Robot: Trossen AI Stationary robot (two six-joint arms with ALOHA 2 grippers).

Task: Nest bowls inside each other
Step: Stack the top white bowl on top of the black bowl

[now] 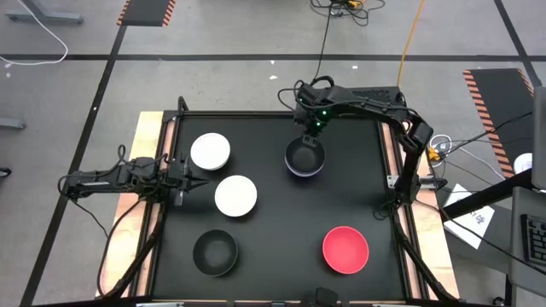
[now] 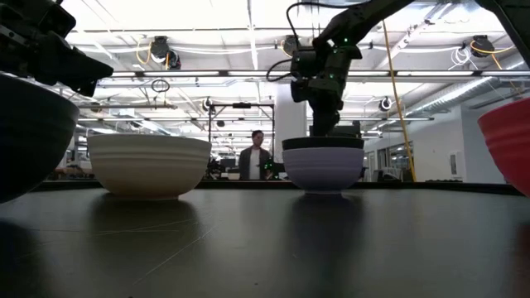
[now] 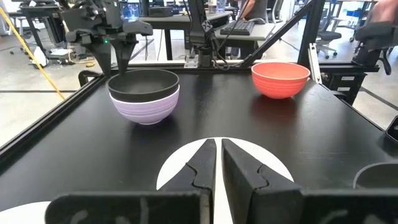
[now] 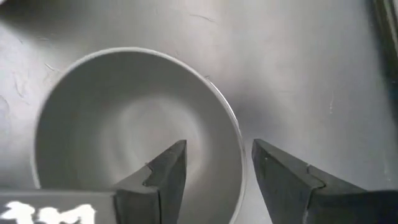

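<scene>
one black bowl [image 1: 304,156] sits nested in the lavender bowl [image 3: 146,107] at the table's far centre. we note the right gripper [image 4: 214,171] above its rim, jaws parted and empty; it should lift straight up to avoid dragging it. the left gripper [image 3: 217,163], jaws nearly closed, waits by the white bowls [image 1: 235,195].

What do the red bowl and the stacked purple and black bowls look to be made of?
Red bowl: likely plastic, matte, with fine ridges around its outside. Purple bowl: likely plastic, finely ridged with a soft sheen. Black bowl nested in it: likely the same, duller. The look cannot rule out glazed ceramic.
</scene>
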